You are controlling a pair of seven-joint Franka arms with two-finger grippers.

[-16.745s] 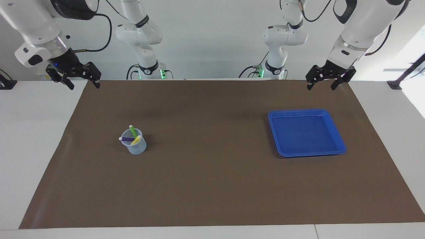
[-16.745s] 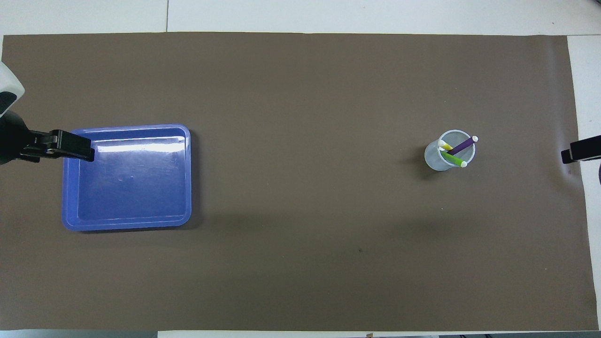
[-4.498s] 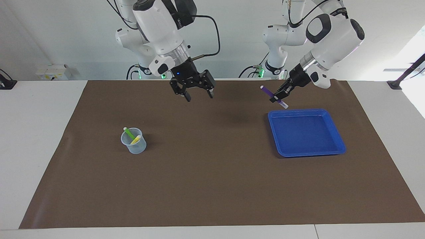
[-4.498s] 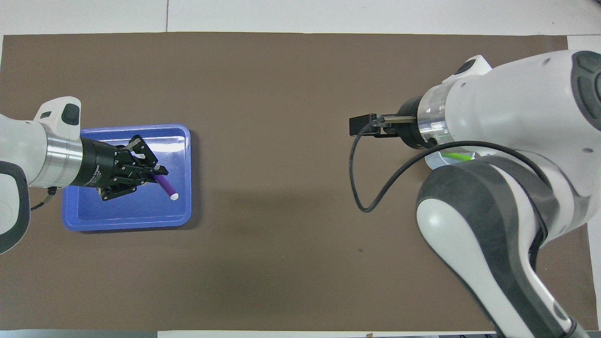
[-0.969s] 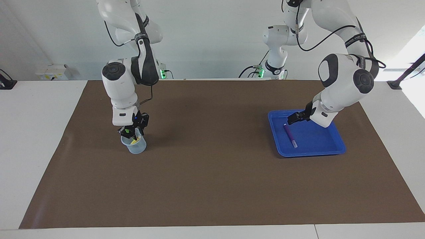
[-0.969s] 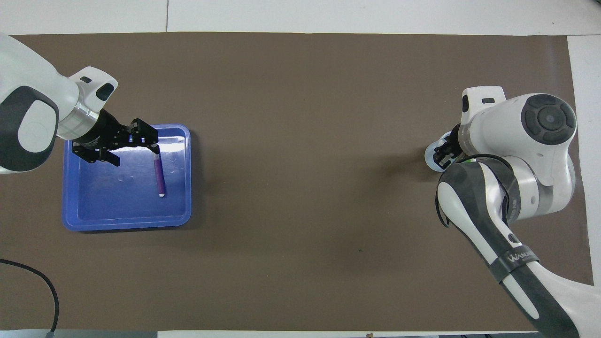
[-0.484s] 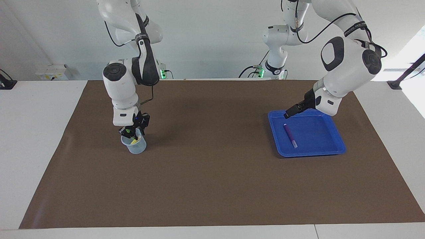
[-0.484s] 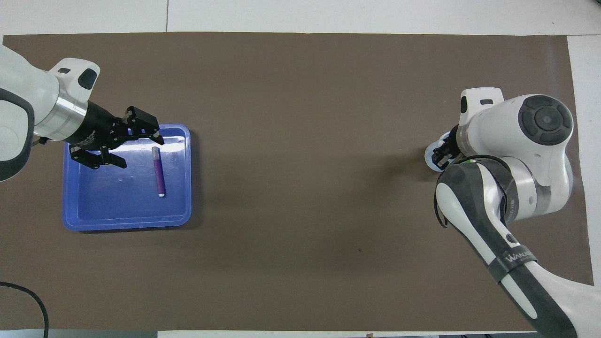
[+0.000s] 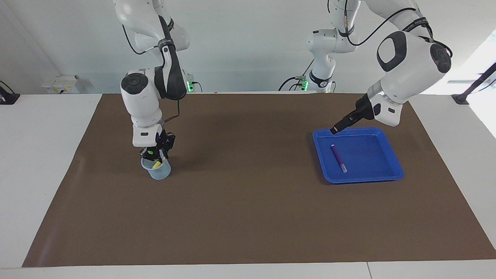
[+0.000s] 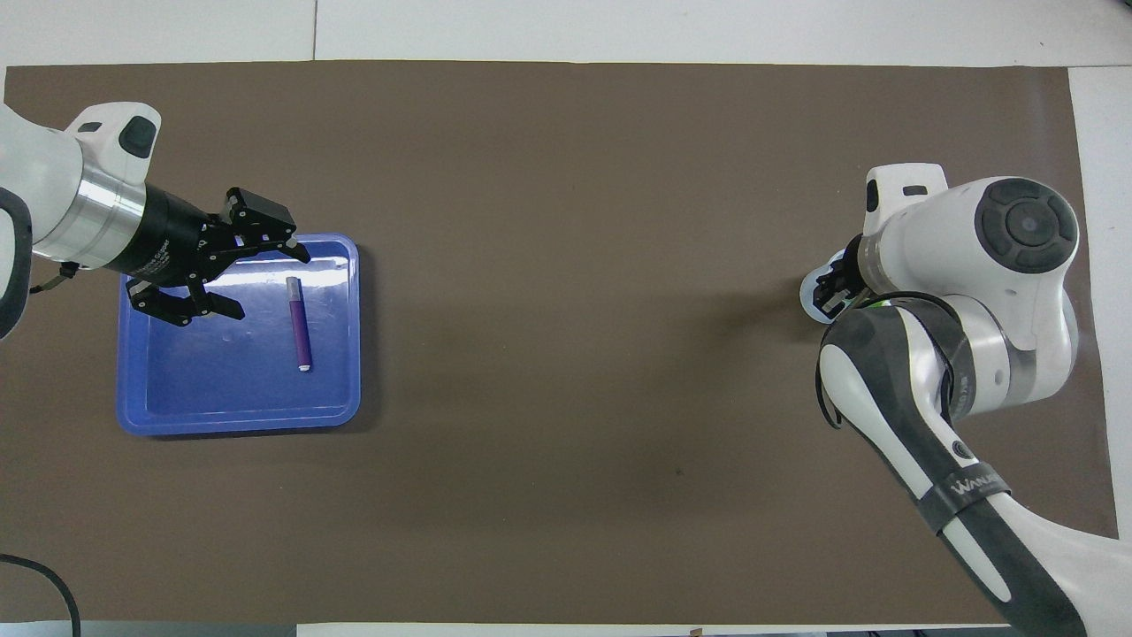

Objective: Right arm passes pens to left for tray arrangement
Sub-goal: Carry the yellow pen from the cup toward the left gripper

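The blue tray (image 9: 391,155) lies toward the left arm's end of the table. The purple pen (image 9: 338,158) lies flat in it, also seen in the overhead view (image 10: 301,320). My left gripper (image 10: 271,285) is open and empty, raised over the tray. My right gripper (image 9: 154,155) points down at the mouth of the clear cup (image 9: 158,172). The yellow pen (image 9: 157,165) leans inside the cup. A bit of the green pen (image 9: 148,152) shows at the gripper. In the overhead view the right arm hides most of the cup (image 10: 807,296).
A brown mat (image 9: 248,201) covers the table, with white table surface (image 9: 42,155) at both ends. The right arm's elbow and forearm (image 10: 973,292) hang over the cup's end of the mat.
My left gripper has come lower and moved further in over the tray. The pen has gone from the cup to the tray. My right gripper has come down to the cup.
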